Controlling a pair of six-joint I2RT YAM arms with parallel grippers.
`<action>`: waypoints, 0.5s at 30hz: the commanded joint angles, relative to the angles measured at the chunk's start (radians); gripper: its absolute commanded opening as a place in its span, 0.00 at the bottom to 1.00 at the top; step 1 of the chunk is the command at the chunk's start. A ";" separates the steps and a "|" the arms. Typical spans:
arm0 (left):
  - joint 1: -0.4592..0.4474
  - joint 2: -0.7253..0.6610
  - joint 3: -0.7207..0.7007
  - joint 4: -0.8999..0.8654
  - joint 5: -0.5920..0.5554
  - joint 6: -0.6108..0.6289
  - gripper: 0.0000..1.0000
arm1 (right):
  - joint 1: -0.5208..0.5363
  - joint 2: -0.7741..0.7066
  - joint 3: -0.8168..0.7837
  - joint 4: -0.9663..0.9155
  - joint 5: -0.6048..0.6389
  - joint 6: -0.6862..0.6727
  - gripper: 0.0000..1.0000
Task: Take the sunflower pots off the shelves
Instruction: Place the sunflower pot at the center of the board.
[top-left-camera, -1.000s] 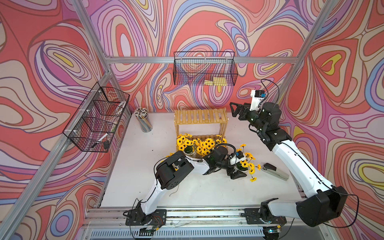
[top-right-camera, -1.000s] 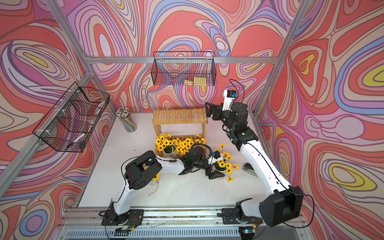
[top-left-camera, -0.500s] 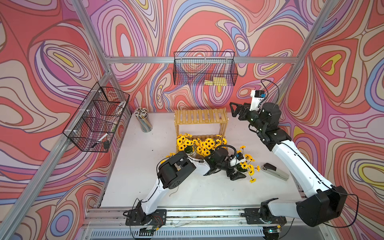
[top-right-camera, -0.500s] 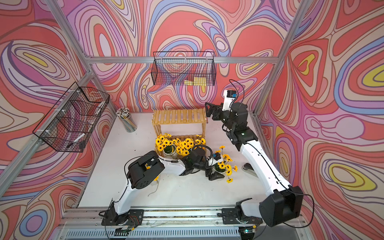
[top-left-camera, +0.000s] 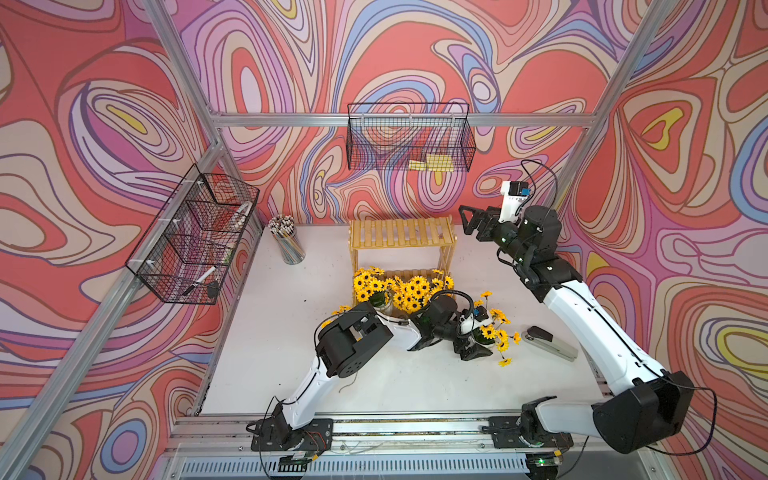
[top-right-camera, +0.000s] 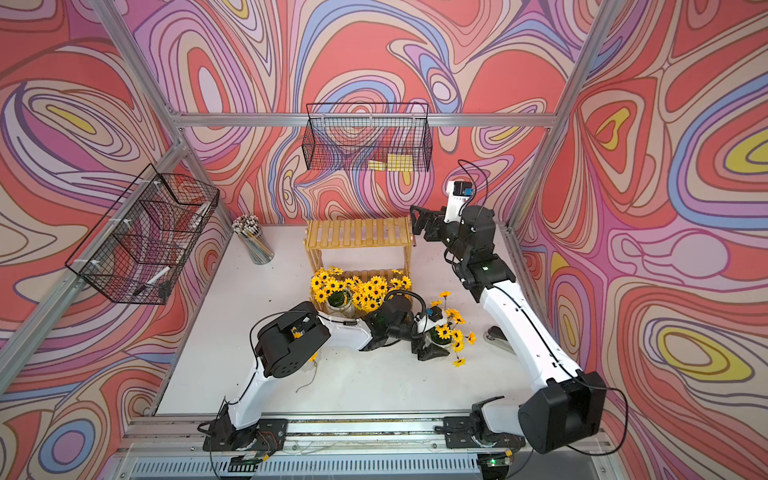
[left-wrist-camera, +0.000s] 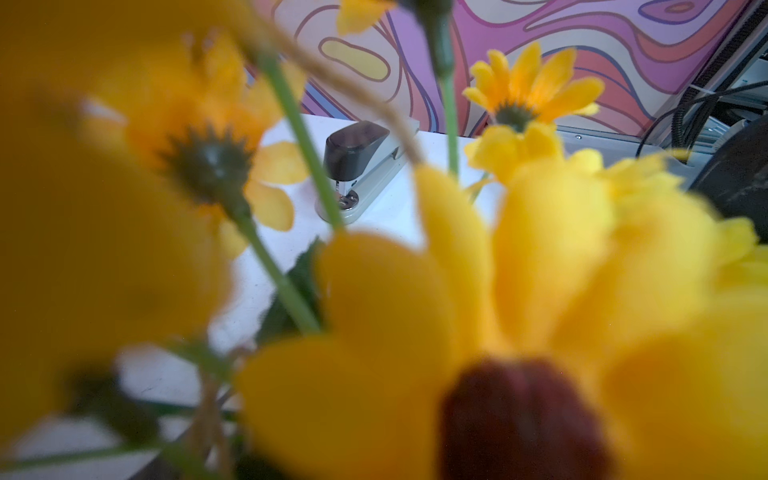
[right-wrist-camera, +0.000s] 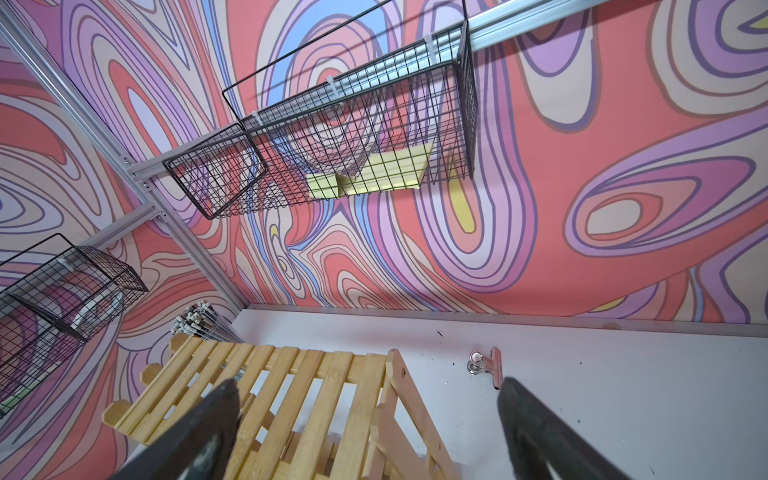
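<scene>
Two sunflower pots stood on the lower tier of the shelves; a third pot sat on the table, the left gripper spread around it. We judged withdrawing straight, clear of blooms, wisest. Our right gripper hung spread beside the top tier.

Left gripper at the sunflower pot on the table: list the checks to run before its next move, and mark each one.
1. Pot down on the table, off the shelves: ok, as far as both top views show.
2. Left gripper free of the pot: cannot tell. Its jaws stand wide about the pot, and flowers fill the left wrist view.
3. Stapler apart from that pot: ok.
4. Top tier free of pots: ok.
5. Lower tier cleared: not ok. Two sunflower bunches appear to sit there.
6. Right gripper open and empty beside the top tier: ok.
</scene>
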 joint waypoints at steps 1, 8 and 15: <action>-0.017 0.019 0.032 -0.011 -0.006 0.032 0.15 | -0.004 -0.019 -0.015 0.015 -0.003 -0.002 0.98; -0.017 0.022 0.032 -0.029 -0.007 0.046 0.39 | -0.003 -0.018 -0.015 0.018 -0.006 0.000 0.98; -0.017 0.019 0.032 -0.058 -0.010 0.065 0.52 | -0.004 -0.010 -0.015 0.019 -0.008 0.001 0.98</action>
